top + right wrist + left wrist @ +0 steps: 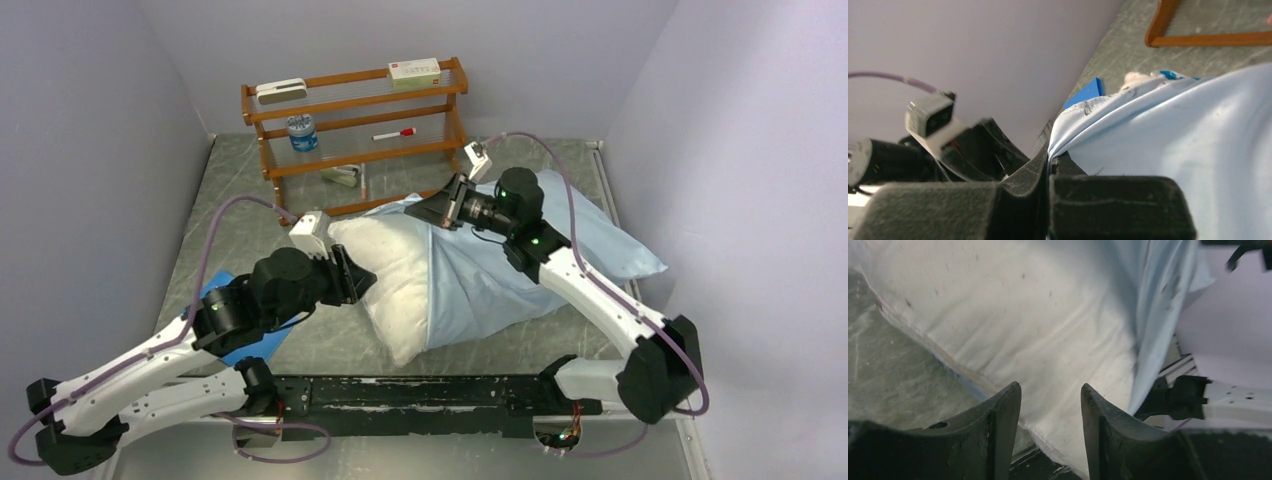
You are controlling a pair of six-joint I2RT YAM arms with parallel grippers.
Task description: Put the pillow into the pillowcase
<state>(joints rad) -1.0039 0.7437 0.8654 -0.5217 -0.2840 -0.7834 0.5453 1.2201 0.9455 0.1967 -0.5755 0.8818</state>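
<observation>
A black mounting rail (420, 392) lines the near edge of the grey-green marbled table (330, 345), shut in by plain lavender walls (90, 150); a flat bright-blue rectangle (258, 348) lies under the left arm. That arm stretches low from the near-left corner; the left gripper (1050, 407) has its fingers spread apart at the bare end of the large plump white speckled pillow (395, 270). The pillow's right part sits inside the thin wrinkled sky-blue pillowcase (480, 290), mid-table. The right arm bends over it; the right gripper (1050, 165) is pinched tight on the pillowcase's edge. At the back stands a wooden rack (262, 150) holding a green-and-white box (414, 70); its print is too small to read.
</observation>
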